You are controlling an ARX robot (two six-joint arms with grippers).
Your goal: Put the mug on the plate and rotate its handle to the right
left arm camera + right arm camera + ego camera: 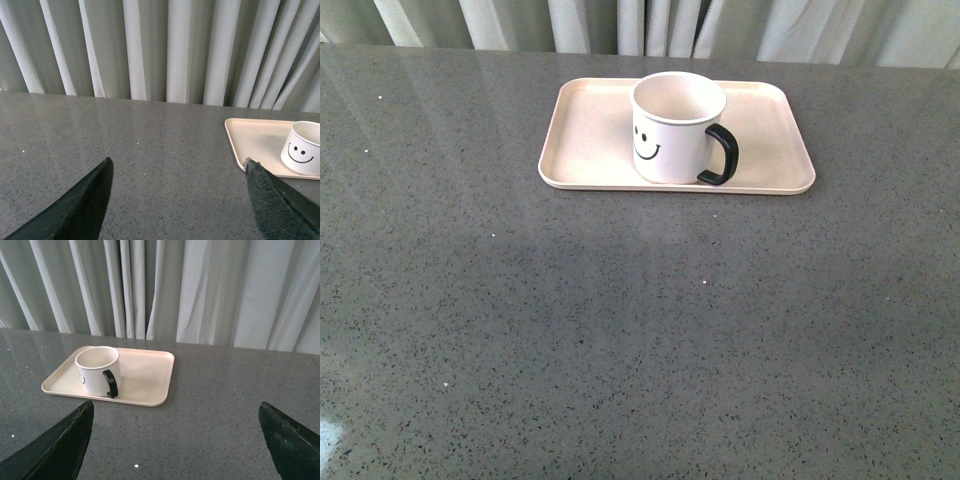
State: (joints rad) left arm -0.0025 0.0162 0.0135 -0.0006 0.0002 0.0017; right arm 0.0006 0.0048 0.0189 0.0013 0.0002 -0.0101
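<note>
Fingers on the left gripper [177, 167] are spread wide apart over the grey table [620, 330]. The right gripper [176, 407] has its fingers wide apart too. Neither one touches the mug [672, 140]. The mug stands upright on the plate [582, 130], close to the front rim. Its black handle [723, 155] points to the right. Pale curtains [640, 25] hang behind the table.

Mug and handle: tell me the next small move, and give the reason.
Probably just park both arms clear. The mug stands upright on the plate, its handle points right in the front view, and the left gripper and right gripper are open, empty and apart from it.
</note>
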